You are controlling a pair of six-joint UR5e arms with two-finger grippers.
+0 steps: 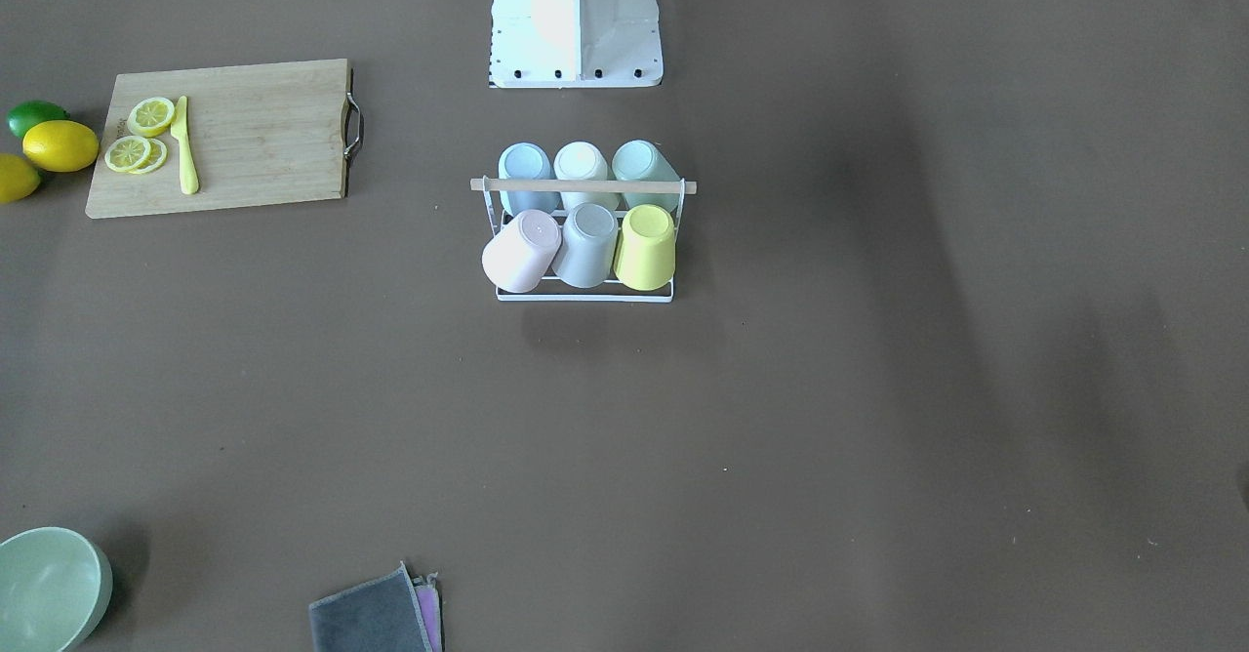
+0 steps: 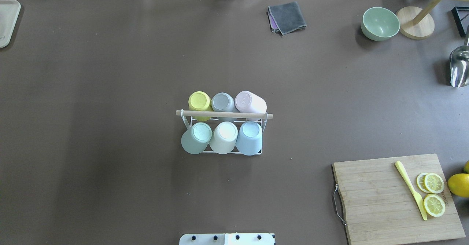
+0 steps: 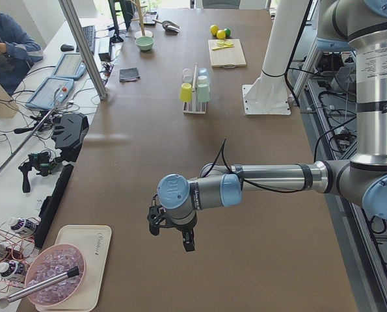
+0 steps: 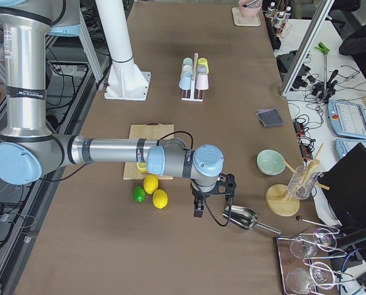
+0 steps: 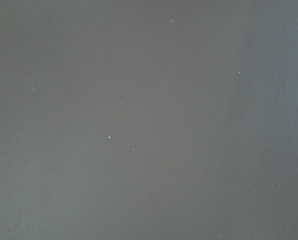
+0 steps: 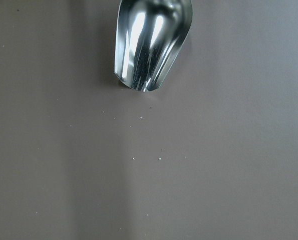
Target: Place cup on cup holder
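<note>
The brown table (image 2: 110, 72) carries everything. The left gripper (image 3: 172, 235) hangs over a bare part near the table's left end, and the right gripper (image 4: 212, 206) hangs near the right end. For both I cannot tell how wide the jaws stand. A wooden cutting board (image 2: 381, 197) lies on the robot's right side. The cup holder (image 2: 224, 114) stands in the middle of the table, in front of the robot's base. Six cups (image 2: 224, 136) sit upside down on it, in two rows of three, and the pink cup (image 2: 251, 102) leans outward. A green bowl (image 2: 380, 23) stands at the far right, and a metal scoop (image 6: 151, 45) lies just beside the right gripper.
</note>
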